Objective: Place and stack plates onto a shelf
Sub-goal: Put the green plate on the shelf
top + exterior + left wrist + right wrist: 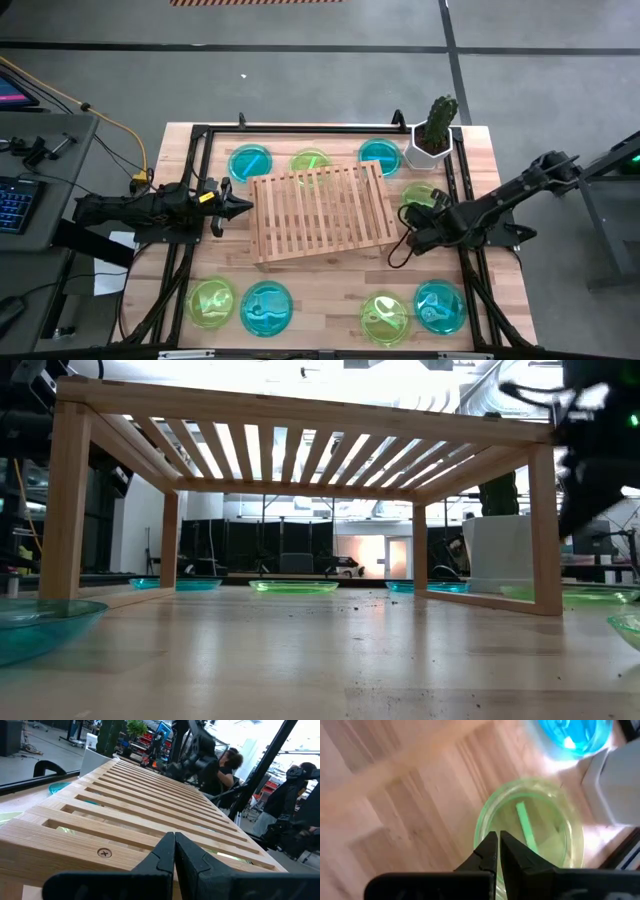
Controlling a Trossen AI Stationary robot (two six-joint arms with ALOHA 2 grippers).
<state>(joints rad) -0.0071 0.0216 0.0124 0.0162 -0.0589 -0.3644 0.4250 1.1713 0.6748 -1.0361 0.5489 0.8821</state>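
On table: translucent green plate [530, 827]

Robotics lab or workshop: butcher-block table [330, 300] in a black metal frame [300, 130] on a grey concrete floor [300, 60], keyboard [15, 205] and yellow cable [120, 135] on a side desk, with racks, equipment and a seated person [227, 767] in the open hall behind.

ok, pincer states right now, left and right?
Left pincer: closed, empty, at the light wooden slatted shelf's edge.
Right pincer: closed, empty, above a lime green translucent plastic plate.
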